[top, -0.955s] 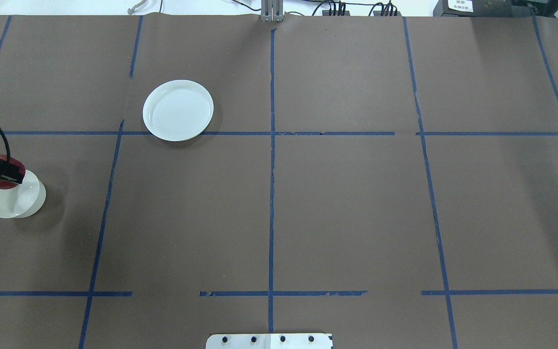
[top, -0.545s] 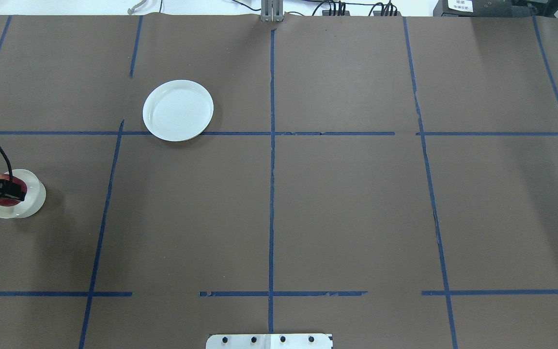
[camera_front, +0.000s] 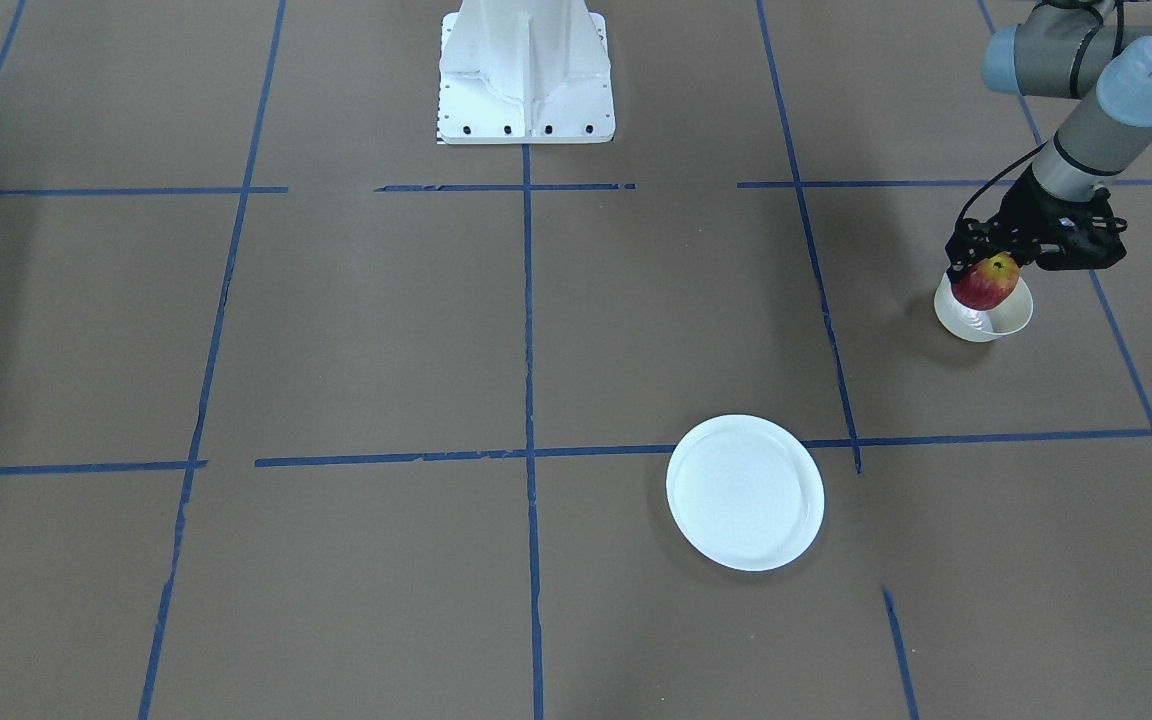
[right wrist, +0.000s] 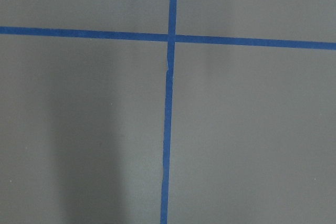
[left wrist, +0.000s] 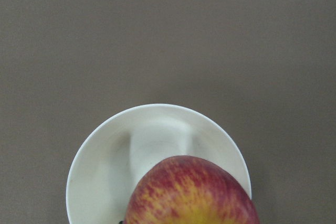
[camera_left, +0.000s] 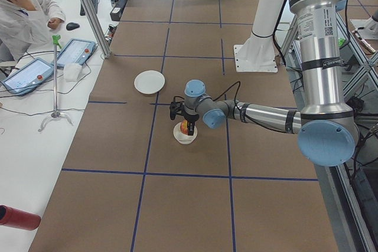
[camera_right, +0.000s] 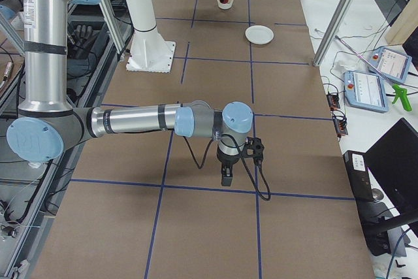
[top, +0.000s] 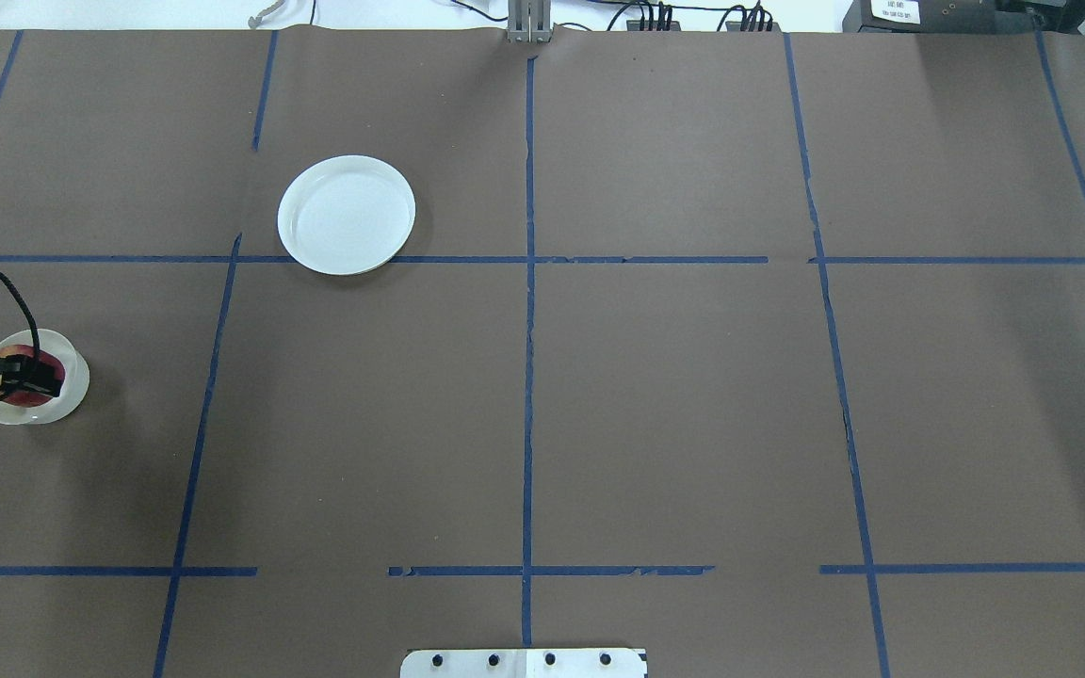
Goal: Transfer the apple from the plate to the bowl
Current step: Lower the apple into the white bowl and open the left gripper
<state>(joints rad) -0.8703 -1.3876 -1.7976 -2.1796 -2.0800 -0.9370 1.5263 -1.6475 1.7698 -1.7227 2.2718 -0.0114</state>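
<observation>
While left end effector (camera_front: 987, 268) clasps apple (camera_front: 985, 286) — yellow stem end upward — low over bowl (camera_front: 984, 322), plate (camera_front: 745, 493) well apart.

Brown paper (top: 674, 395) lies under the jaws of both the left gripper (camera_front: 984, 272) and the right gripper (camera_right: 225, 179). Blue tape lines (top: 528, 377) cut the paper into big boxes. One tape cross (right wrist: 170, 37) sits right below the right jaws. Far from the left jaws, past the table's edge, a person in a white coat (camera_left: 23, 13) sits at a white desk (camera_left: 23, 163). Two tablets (camera_left: 74, 51) lie near that person, and a black mouse (camera_left: 72, 26) is close by. A thin stand with a green top (camera_left: 55, 87) is there too. A red can-like thing (camera_left: 16, 218) lies on its side, well apart from the left jaws. Black cables (top: 655, 17) run along the far edge.
</observation>
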